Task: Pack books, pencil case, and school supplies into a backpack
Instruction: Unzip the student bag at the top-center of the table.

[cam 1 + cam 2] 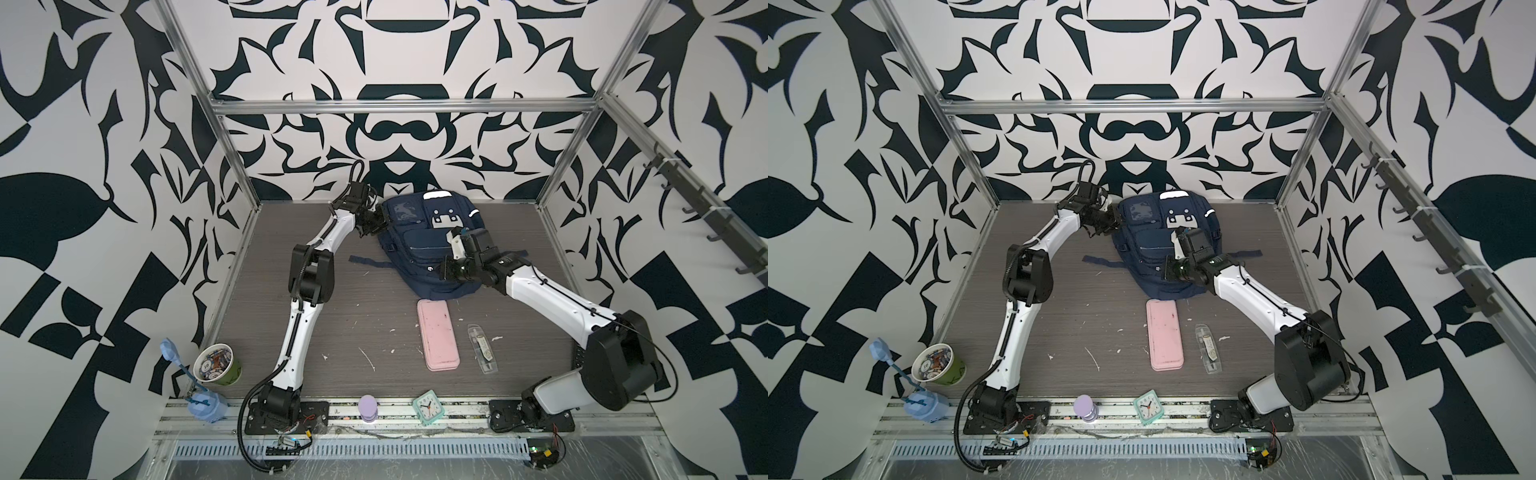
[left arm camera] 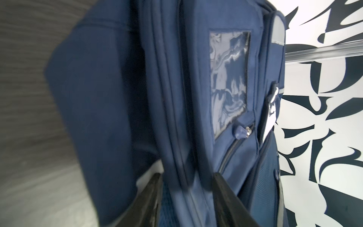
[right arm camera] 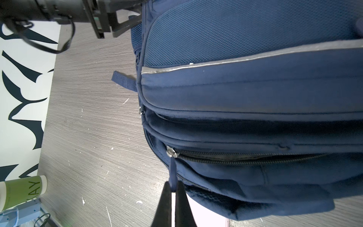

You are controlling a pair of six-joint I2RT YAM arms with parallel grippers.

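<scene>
While the grey wood-grain tabletop (image 1: 332, 324) carries everything, the backpack (image 1: 415, 249) is the biggest thing on it. It lies flat at the far middle with its front pockets facing up, as both top views show. The pencil case (image 1: 438, 334), pale pink, lies lengthwise toward the front rail, its far end right at the bag's bottom edge. Beside the case on the right arm's side, and apart from it, lie the school supplies (image 1: 482, 348), a narrow clear packet. The left fingers (image 2: 151, 196) are at the backpack's far left edge, clamped on either side of a thick padded seam, with blue fabric filling the gap between them. The right fingers (image 3: 167, 202) are closed tight, pinching the small blue zip pull (image 3: 172, 173) of a front pocket near the bag's lower left side.
</scene>
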